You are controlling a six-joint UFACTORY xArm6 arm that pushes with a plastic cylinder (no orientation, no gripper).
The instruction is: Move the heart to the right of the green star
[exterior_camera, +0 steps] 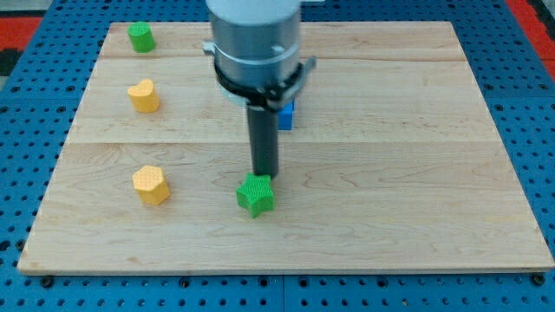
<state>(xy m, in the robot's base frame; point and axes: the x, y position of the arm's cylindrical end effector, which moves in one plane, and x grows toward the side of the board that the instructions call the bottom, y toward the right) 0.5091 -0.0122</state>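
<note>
Wooden board holding several blocks, my tip bare, grasping nothing, touching green star from above, yellow heart well apart at the view's left, yellow hexagon, green block, blue block behind the rod

Matt wooden board — blocks seemingly ribbed plastic

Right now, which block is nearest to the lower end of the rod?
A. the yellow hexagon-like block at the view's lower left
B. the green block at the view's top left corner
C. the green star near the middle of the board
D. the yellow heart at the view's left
C: my tip stands just above the green star in the view, right at its top edge, while the other blocks lie farther away.
</note>
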